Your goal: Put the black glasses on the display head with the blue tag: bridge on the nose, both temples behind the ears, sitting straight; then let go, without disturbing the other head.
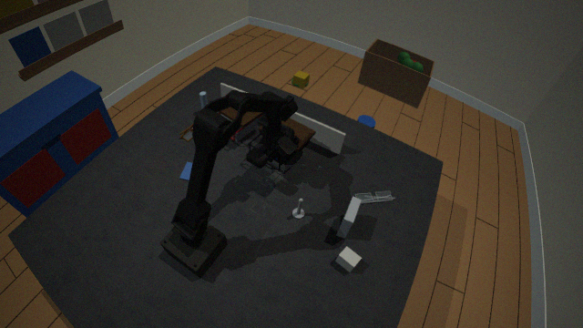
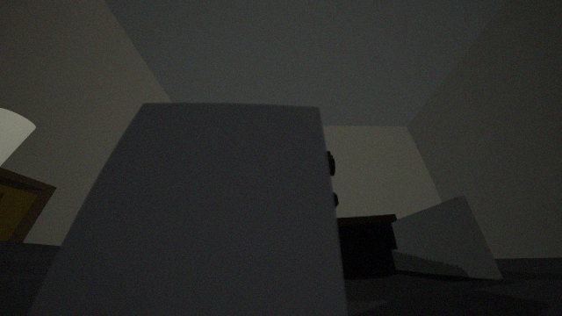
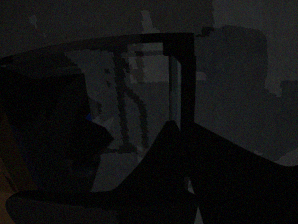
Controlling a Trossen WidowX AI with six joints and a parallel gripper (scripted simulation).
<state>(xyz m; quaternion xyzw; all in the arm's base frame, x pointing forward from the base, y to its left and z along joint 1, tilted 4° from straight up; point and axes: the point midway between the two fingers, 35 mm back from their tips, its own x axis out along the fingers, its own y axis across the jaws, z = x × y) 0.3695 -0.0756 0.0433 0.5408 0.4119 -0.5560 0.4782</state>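
Observation:
My gripper (image 1: 273, 158) (image 3: 177, 128) is shut on the black glasses (image 3: 188, 80), whose thin dark frame runs up from the fingertips and across the wrist view. In the top view the gripper hangs over the mat in front of a brown-topped piece; the glasses show there only as faint dark lines. A very dark shape (image 3: 55, 110) fills the left of the wrist view, with a small blue patch (image 3: 89, 117) at its edge; I cannot tell whether it is the blue-tagged head. Neither display head can be made out clearly. The exterior view is mostly blocked by a grey panel (image 2: 198, 197).
A low white wall (image 1: 324, 133) stands behind the brown-topped piece (image 1: 301, 132). A small white stand (image 1: 299, 213), a white block (image 1: 351, 214), clear glasses (image 1: 373, 197) and a white cube (image 1: 349, 259) are to the right. A blue card (image 1: 186, 171) lies left, beside my arm.

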